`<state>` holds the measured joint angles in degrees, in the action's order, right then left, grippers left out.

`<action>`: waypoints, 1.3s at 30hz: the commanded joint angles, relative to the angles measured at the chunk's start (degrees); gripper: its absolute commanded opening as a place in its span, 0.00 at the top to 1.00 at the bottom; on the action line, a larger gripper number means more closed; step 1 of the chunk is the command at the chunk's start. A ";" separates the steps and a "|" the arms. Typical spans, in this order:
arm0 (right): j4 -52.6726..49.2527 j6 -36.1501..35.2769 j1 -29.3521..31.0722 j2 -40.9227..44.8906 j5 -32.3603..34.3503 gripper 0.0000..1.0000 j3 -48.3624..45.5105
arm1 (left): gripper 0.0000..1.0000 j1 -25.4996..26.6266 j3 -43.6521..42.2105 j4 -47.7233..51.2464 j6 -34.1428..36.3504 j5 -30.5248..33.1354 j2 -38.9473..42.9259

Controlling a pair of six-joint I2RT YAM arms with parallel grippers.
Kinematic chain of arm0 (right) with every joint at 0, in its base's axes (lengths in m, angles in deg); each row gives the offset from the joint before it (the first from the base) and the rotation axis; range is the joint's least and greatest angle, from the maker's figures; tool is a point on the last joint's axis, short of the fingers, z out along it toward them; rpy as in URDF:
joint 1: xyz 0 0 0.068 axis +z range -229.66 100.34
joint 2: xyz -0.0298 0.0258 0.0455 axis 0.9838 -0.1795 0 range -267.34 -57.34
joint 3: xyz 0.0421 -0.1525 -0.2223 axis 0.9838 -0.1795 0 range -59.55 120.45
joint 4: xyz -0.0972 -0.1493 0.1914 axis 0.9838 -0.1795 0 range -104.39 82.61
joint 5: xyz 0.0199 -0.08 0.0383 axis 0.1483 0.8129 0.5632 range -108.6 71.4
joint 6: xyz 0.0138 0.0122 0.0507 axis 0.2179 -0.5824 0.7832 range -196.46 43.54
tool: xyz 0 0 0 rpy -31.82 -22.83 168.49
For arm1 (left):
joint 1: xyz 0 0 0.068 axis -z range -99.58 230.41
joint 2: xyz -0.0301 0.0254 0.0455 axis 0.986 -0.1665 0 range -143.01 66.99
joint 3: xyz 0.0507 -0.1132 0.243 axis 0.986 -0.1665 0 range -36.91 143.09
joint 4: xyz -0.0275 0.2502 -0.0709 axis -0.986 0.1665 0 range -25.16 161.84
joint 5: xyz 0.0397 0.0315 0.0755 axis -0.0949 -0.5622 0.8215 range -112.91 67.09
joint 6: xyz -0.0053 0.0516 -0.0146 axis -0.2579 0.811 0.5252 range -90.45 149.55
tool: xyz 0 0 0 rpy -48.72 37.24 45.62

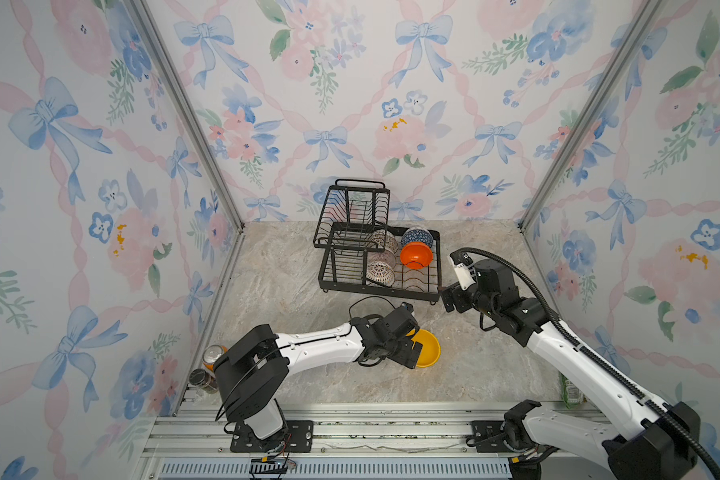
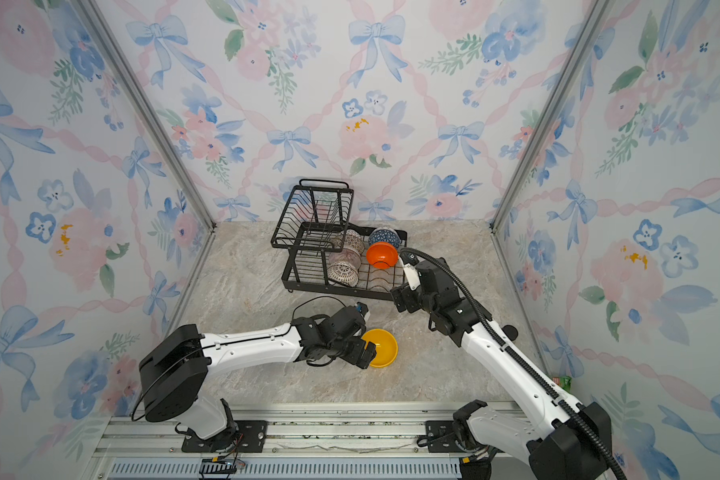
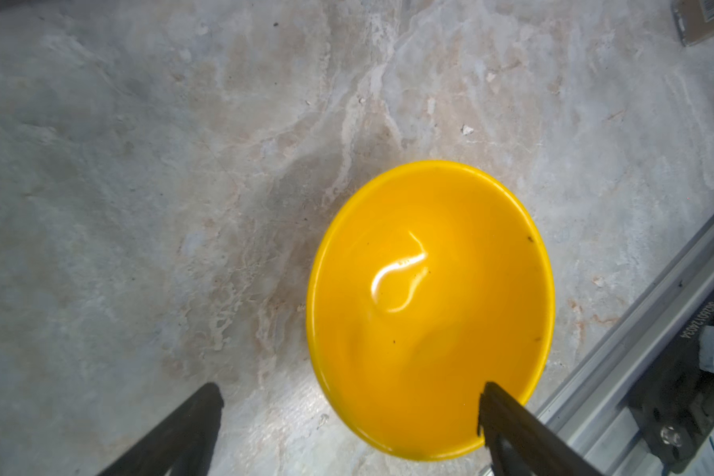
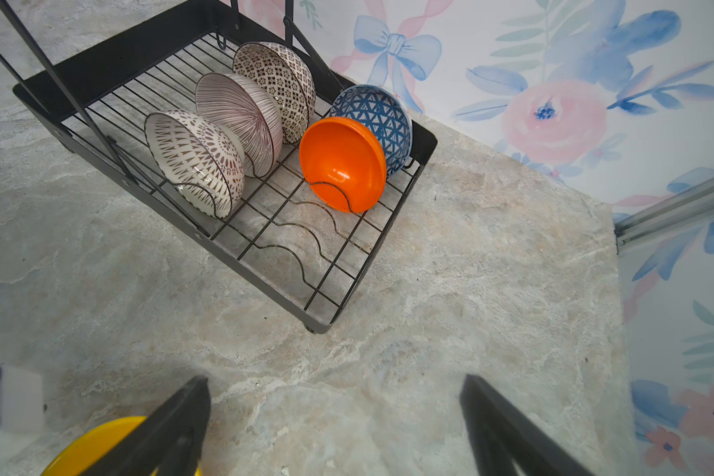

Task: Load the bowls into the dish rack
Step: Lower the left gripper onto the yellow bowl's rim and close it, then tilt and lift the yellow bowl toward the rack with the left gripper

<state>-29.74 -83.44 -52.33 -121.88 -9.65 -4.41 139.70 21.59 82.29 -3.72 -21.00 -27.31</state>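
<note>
A plain yellow bowl (image 1: 427,348) (image 2: 382,348) (image 3: 429,309) sits upright on the marble table. My left gripper (image 1: 410,353) (image 3: 351,395) hangs open over its near rim, one fingertip over the bowl, the other over bare table. The black wire dish rack (image 1: 391,291) (image 4: 100,62) stands at the back. On edge in its lower tray are the black-and-white bowl (image 4: 198,160), pink-striped bowl (image 4: 240,119), lattice bowl (image 4: 277,82), blue bowl (image 4: 376,119) and orange bowl (image 4: 343,165) (image 1: 416,254). My right gripper (image 1: 447,297) (image 4: 334,387) is open and empty beside the rack's front right corner.
An orange drink can (image 1: 213,357) and a dark jar (image 1: 202,380) stand at the front left corner. A green packet (image 1: 571,390) lies at the front right wall. The rack's raised upper basket (image 1: 352,212) is empty. An aluminium rail (image 1: 350,415) borders the front.
</note>
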 commanded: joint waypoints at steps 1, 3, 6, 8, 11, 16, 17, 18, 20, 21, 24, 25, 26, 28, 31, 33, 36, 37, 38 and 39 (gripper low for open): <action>-0.72 0.65 -0.66 -0.33 -0.78 0.03 1.07 | 0.02 0.25 2.46 -0.79 -0.50 -1.11 -2.54; -0.71 0.74 -0.62 -0.49 -0.89 0.03 1.19 | 0.02 0.23 3.02 -1.65 -0.48 -1.89 -3.85; -0.89 0.61 -0.61 -0.60 -0.87 0.03 1.27 | 0.02 0.22 3.20 -3.11 -0.55 -3.59 -5.57; -1.10 0.61 -0.63 -0.61 -0.94 0.03 1.32 | 0.02 0.29 3.23 -3.51 -0.91 -4.13 -6.71; -1.11 0.65 -0.66 -0.60 -0.97 0.03 1.22 | 0.03 0.24 3.42 -3.76 -1.09 -4.88 -7.92; -1.11 0.64 -0.62 -0.68 -1.04 0.03 1.09 | 0.13 0.13 3.31 -4.53 -1.26 -5.67 -9.26; -1.17 0.57 -0.60 -0.74 -0.99 0.03 1.07 | 0.17 0.13 3.35 -4.54 -1.35 -5.81 -9.55; -1.18 0.56 -0.61 -0.74 -1.04 0.03 1.18 | 0.20 0.08 3.34 -4.56 -1.42 -6.04 -9.84; -1.26 0.48 -0.68 -0.83 -0.99 0.03 1.18 | 0.24 -0.01 3.22 -4.88 -1.52 -6.44 -10.21; -1.25 0.48 -0.62 -0.89 -1.04 0.03 1.22 | 0.26 -0.02 3.19 -5.19 -1.53 -6.56 -10.33; -1.48 0.38 -0.62 -0.97 -0.95 0.03 1.33 | 0.33 -0.17 2.98 -5.70 -1.53 -6.88 -10.70; -1.56 0.44 -0.66 -0.97 -0.95 0.03 1.38 | 0.36 -0.29 2.89 -5.81 -1.64 -7.00 -10.73; -1.70 0.48 -0.62 -0.99 -0.95 0.03 1.38 | 0.39 -0.27 2.80 -5.96 -1.62 -7.17 -10.85; -1.88 0.41 -0.61 -0.95 -0.87 0.03 1.44 | 0.45 -0.48 2.72 -6.12 -1.62 -7.44 -10.91; -1.96 0.32 -0.63 -0.81 -0.87 0.03 1.37 | 0.53 -0.74 2.46 -6.18 -1.62 -7.38 -10.84; -2.06 0.35 -0.64 -0.78 -0.90 0.03 1.45 | 0.57 -0.92 2.17 -6.24 -1.59 -7.52 -10.57; -2.23 0.47 -0.66 -0.80 -0.86 0.03 1.47 | 0.65 -1.19 1.67 -6.20 -1.57 -7.36 -9.71; -2.25 0.48 -0.61 -0.78 -0.91 0.03 1.47 | 0.68 -1.34 1.47 -6.22 -1.61 -7.29 -9.38; -2.32 0.55 -0.57 -0.73 -0.90 0.03 1.40 | 0.70 -1.42 1.22 -6.22 -1.53 -7.12 -9.09; -2.32 0.48 -0.57 -0.76 -0.87 0.03 1.48 | 0.72 -1.52 1.09 -6.23 -1.53 -7.10 -8.82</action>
<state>-30.41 -83.44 -52.57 -122.25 -10.10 -4.41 138.70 23.77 75.98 -5.67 -27.91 -37.34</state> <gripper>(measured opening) 0.967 0.288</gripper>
